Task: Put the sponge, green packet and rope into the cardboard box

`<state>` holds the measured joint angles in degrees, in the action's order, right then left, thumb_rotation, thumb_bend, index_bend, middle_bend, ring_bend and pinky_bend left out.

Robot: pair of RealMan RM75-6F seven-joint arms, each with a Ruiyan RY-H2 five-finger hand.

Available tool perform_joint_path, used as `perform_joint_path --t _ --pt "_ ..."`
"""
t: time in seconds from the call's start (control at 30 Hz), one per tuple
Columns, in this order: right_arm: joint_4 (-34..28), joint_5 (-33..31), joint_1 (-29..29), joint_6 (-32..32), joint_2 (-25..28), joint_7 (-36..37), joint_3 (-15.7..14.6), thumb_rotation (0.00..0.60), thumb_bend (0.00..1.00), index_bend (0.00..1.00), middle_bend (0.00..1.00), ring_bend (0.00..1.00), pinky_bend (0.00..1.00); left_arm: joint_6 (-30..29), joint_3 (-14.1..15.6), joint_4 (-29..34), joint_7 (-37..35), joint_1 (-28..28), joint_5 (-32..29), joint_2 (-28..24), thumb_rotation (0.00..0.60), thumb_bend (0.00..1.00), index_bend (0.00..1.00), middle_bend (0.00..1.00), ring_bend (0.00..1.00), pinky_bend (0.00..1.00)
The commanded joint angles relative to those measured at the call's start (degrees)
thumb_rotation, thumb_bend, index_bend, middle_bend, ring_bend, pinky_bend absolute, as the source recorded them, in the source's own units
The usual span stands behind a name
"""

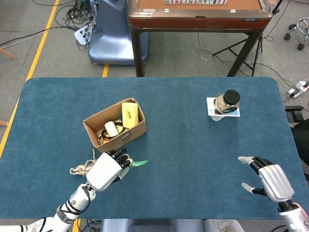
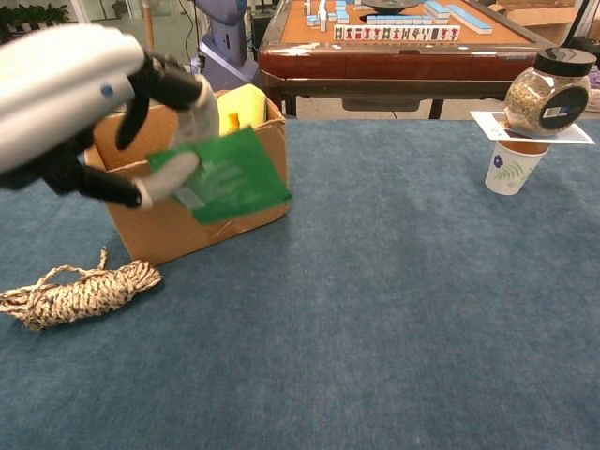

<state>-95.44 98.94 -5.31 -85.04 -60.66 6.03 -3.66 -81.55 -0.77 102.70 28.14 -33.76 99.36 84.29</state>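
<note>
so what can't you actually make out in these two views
- Box contents, chest view: hidden by its front wall and the left robot hand; only the sponge top shows.
- Packet print: too blurred to read.
- Right robot hand: outside the chest view.
- Rope, head view: partly behind the left hand.

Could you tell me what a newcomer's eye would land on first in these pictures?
Most striking is the left hand holding the green packet in the air just in front of the cardboard box, where the yellow sponge already stands. The rope lies coiled on the blue table beside the box. Far right, a jar sits on a card atop a paper cup, and the right hand hovers open.
</note>
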Motion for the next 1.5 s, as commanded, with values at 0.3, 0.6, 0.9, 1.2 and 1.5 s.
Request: perform_joint_path --t 0.3,0.6,0.9,1.2,1.5 --pt "0.1 -0.2 -0.1 0.1 -0.2 -0.1 0.1 0.6 0.01 0.29 0.38 0.33 0.45 1.9 -16.2 3.5 5.4 -2.8 -17.7 1.6 0.6 0.48 0.63 0.63 0.37 0.64" --pt "0.2 -0.3 -0.3 0.4 -0.1 0.2 0.0 0.6 0.01 0.29 0.38 0.33 0.45 5.0 -21.2 -4.4 15.6 -7.6 -32.5 9.4 0.6 0.48 0.6 0.61 0.33 0.42" --pt "0.3 -0.1 -0.4 0.4 0.1 0.7 -0.1 0.6 0.01 0.29 0.38 0.33 0.45 4.8 -21.9 -2.8 27.9 -10.5 -45.4 9.8 0.6 0.2 0.04 0.05 0.0 0.13" --pt "0.2 0.1 -0.6 1.0 -0.2 0.2 -0.4 0.6 0.01 0.29 0.38 0.33 0.45 0.5 -16.6 3.5 27.5 -7.4 -40.9 5.2 0.6 0.17 0.0 0.0 0.0 0.13" --pt "0.2 -0.1 -0.8 1.7 -0.7 -0.8 -0.4 0.6 0.01 0.29 0.38 0.33 0.45 -2.7 -9.1 10.7 26.2 -0.8 -38.1 -3.8 0.6 0.17 0.0 0.0 0.0 0.13"
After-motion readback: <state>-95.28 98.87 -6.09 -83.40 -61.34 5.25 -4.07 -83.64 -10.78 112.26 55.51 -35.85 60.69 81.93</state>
